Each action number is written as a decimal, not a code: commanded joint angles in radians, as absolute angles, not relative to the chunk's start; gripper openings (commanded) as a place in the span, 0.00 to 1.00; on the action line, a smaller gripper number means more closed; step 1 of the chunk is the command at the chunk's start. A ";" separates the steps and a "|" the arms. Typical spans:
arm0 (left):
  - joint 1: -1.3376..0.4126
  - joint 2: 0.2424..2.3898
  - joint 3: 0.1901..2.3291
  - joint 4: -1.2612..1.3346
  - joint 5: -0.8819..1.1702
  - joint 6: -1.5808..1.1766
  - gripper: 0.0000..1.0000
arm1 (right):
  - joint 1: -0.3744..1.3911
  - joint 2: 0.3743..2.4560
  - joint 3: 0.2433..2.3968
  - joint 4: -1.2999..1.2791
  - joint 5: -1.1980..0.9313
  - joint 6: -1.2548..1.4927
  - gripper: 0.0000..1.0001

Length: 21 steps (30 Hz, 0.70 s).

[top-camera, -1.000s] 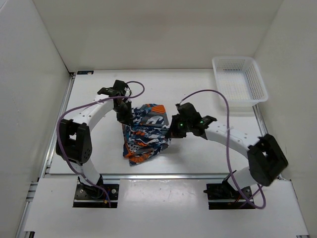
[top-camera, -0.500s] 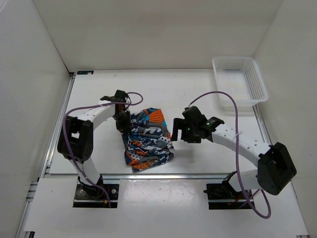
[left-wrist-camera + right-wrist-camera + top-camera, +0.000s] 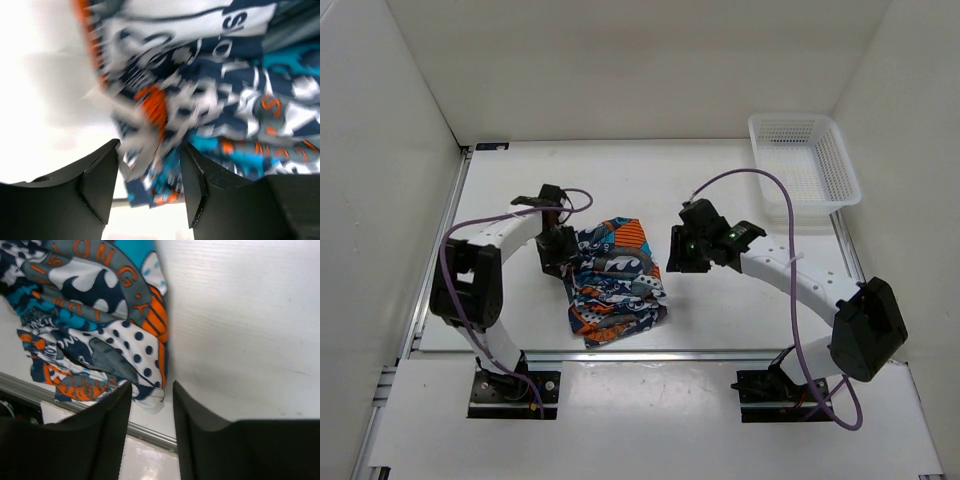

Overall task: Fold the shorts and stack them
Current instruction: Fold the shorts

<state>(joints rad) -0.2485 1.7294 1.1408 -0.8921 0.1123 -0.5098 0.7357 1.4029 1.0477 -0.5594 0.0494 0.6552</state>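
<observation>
Centre: the shorts [image 3: 615, 280] lie bunched between your arms.
Left: your left gripper [image 3: 563, 265] crowds the cloth's left edge, with cloth between its parted fingers.
Right: your right gripper [image 3: 676, 252] sits just beside the cloth, with bare surface [image 3: 750, 310] beyond.
Far right corner: the basket [image 3: 805, 160] sits clear of you.

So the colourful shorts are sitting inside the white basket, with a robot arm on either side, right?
No. The shorts lie on the table, away from the white basket, as the top view shows. The rest is right.

One shorts [image 3: 615, 282], one basket [image 3: 846, 160], two arms [image 3: 505, 232].
</observation>
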 commanded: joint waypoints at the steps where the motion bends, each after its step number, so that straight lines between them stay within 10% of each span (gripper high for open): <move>1: -0.215 1.553 1.233 -0.963 0.063 -0.515 0.62 | 0.767 1.463 1.121 -0.558 0.017 0.615 0.41; 5: -0.178 1.519 1.270 -1.000 0.051 -0.506 0.62 | 0.825 1.566 1.161 -0.494 -0.037 0.603 0.12; 9: -0.167 1.538 1.224 -0.991 0.060 -0.506 0.60 | 0.859 1.725 1.173 -0.430 -0.074 0.603 0.05; 18: -0.158 1.509 1.180 -0.965 0.072 -0.515 0.59 | 0.905 1.780 1.202 -0.475 0.058 0.643 0.01; 21: -0.158 1.509 1.160 -0.965 0.063 -0.528 0.56 | 0.905 1.678 1.272 -0.567 0.165 0.630 0.17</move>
